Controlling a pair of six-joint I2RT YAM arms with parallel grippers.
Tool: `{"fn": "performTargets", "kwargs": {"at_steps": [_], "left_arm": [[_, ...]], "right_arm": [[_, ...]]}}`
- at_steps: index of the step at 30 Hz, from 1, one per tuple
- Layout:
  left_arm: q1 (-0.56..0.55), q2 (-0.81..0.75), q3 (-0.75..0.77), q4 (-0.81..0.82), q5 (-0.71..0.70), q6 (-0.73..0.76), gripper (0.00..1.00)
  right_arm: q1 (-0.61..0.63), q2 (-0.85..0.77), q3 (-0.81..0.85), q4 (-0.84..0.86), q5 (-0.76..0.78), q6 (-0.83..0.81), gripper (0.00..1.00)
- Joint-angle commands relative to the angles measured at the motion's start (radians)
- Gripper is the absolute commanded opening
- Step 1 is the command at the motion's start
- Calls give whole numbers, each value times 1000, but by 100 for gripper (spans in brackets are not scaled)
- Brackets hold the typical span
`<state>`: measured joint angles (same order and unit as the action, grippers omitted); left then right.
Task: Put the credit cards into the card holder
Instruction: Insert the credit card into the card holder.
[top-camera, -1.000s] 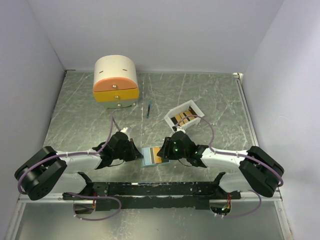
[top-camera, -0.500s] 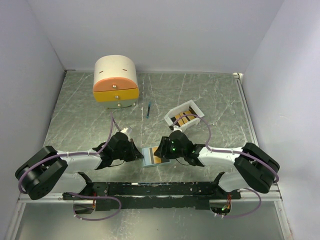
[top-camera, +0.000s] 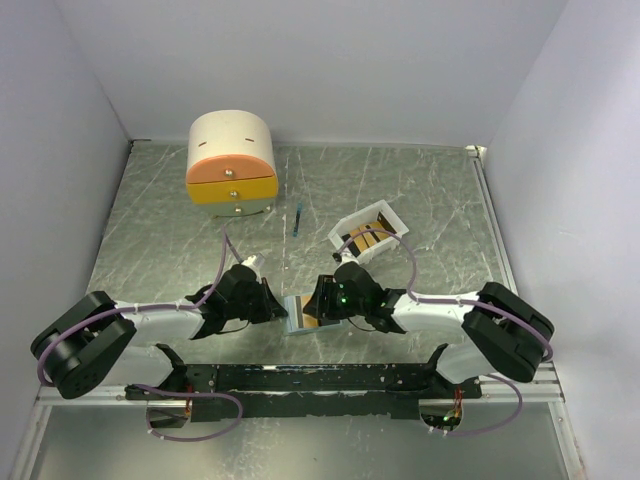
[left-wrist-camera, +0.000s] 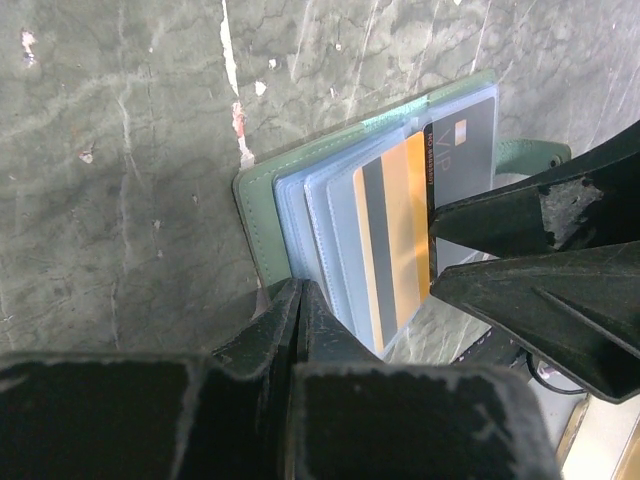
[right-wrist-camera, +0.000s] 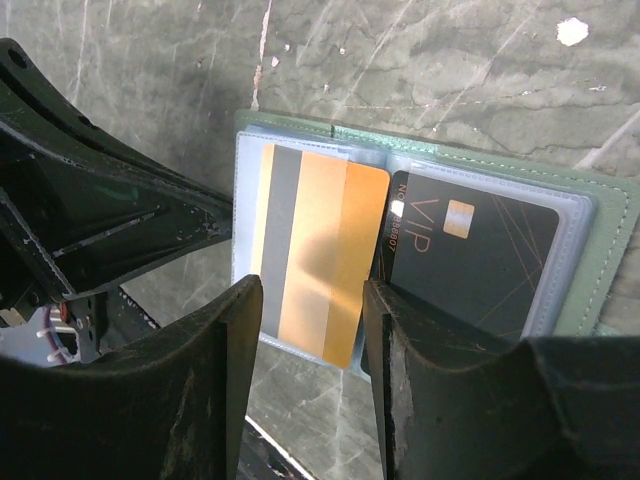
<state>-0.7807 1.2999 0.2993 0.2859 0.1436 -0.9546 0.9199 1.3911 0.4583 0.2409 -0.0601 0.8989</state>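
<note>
— Between the right gripper (right-wrist-camera: 310, 390) jaws, which stand spread, what lies?
— The gold credit card (right-wrist-camera: 310, 250), long axis pointing straight away, right long edge protruding from the sleeve. The left gripper (left-wrist-camera: 300, 297), jaws pressed together, bears on the holder's opposite edge.

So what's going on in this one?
The grey-green wallet-like card holder lies open on the table. The left end effector is shut on one edge of it, seemingly steadying it. The gold-yellow credit card sits in a clear sleeve with one long edge sticking out, and the right end effector stands open astride the card. The black credit card is already in the neighbouring sleeve.
</note>
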Motion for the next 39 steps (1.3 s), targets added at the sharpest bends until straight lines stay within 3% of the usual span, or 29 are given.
{"fn": "performTargets", "kwargs": {"at_steps": [1,25,30,34,39], "left_arm": [[-18,15,-26,-52,30,12,9],[-23,16,-22,-47,30,14,10],[-22,-4,-13,-69,21,20,11],[-22,-48,-1,-103,-4,27,17],[-22,-123,52,-232,-59,45,37]], "right_arm": [[11,29,16,13,4,-22,46],[45,48,56,27,-5,-69,46],[45,22,74,-35,9,-85,46],[45,-29,92,-95,22,-107,46],[45,-102,126,-272,126,-100,47]]}}
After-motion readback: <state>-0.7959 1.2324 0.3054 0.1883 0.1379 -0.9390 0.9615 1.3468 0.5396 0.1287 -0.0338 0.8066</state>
